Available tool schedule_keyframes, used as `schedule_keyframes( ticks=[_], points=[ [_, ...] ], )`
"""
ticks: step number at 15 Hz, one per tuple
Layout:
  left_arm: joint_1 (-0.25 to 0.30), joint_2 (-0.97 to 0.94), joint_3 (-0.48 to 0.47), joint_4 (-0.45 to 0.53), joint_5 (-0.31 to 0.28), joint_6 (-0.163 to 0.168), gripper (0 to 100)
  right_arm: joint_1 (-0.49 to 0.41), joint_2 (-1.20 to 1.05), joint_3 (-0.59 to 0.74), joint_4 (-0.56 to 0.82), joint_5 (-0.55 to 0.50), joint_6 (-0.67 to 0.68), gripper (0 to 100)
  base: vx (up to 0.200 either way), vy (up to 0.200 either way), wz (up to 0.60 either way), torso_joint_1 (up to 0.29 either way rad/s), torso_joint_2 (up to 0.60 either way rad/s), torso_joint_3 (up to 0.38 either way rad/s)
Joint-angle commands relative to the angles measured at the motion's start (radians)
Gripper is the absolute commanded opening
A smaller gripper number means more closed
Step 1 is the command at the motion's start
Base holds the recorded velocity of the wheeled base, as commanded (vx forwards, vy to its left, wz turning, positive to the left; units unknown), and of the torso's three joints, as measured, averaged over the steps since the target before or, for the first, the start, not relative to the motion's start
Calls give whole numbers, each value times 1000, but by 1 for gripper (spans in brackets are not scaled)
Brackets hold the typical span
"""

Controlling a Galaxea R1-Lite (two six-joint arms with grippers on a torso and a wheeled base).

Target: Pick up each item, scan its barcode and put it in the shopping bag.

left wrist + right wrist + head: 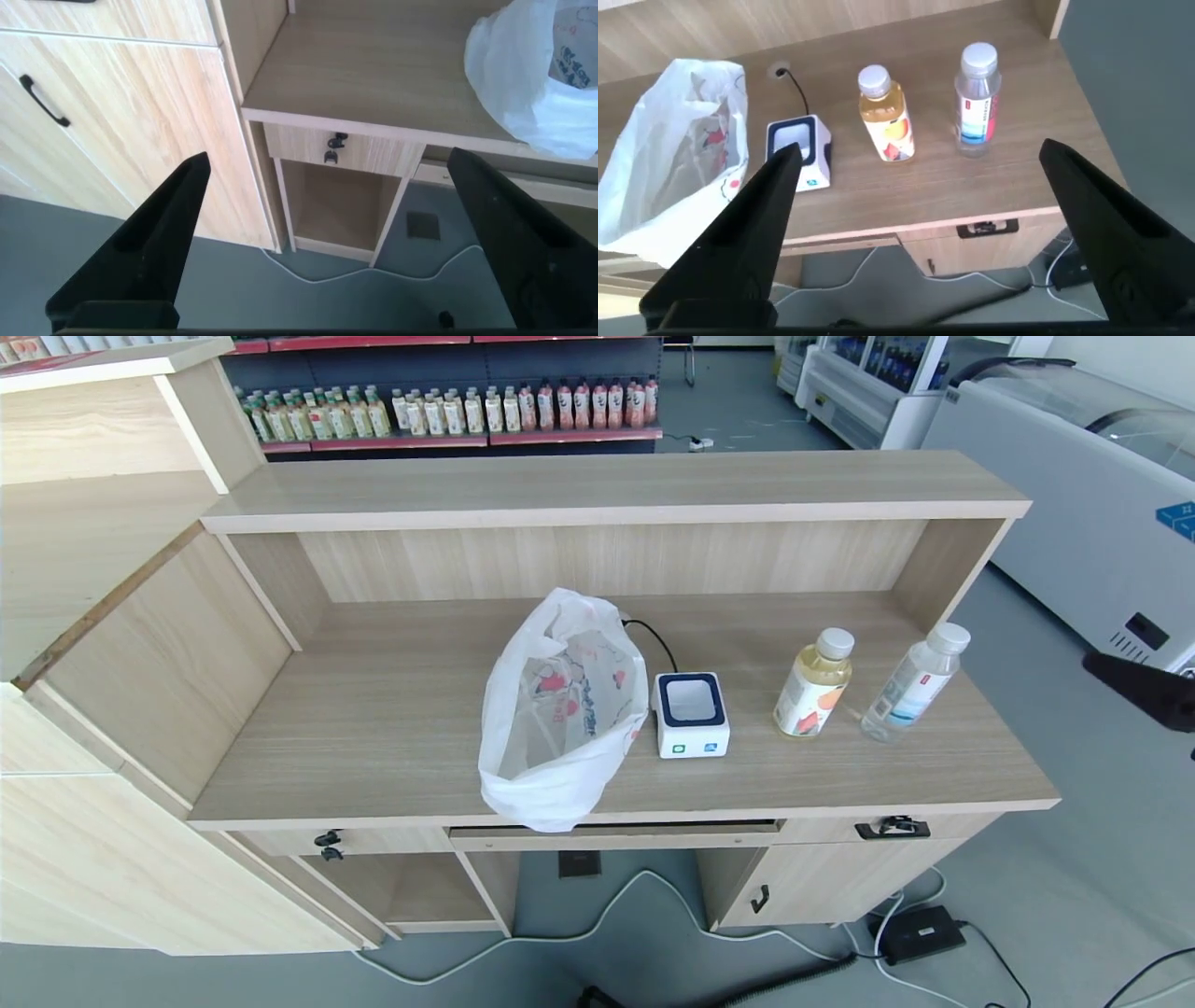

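Two items, juice bottle and water bottle, stand on the counter right of the scanner, shopping bag at its left; our left fingers and right fingers gape apart, empty.

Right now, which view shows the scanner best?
Head view: scanner whole, unobstructed, beside the bag. Right wrist view: a finger of the right gripper overlaps it. Left wrist view faces bag and desk front.
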Motion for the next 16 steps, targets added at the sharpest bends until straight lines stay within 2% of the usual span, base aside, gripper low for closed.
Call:
schedule_keyframes(
  ticks=[1, 6, 9, 11, 16],
  points=[
    [0, 0, 0, -1, 0, 0, 100, -29, 326, 8, -236, 9, -4, 100, 0, 0, 0, 0, 0, 0],
    [0, 0, 0, -1, 0, 0, 100, -14, 585, 13, -460, 29, -31, 100, 0, 0, 0, 0, 0, 0],
    [0, 0, 0, -1, 0, 0, 100, 27, 671, -1, -486, 28, -55, 100, 0, 0, 0, 0, 0, 0],
    [0, 0, 0, -1, 0, 0, 100, 40, 740, -10, -552, 23, -78, 100, 0, 0, 0, 0, 0, 0],
    [0, 0, 0, -1, 0, 0, 100, 59, 878, -125, -608, -23, -144, 100, 0, 0, 0, 0, 0, 0]
  ],
)
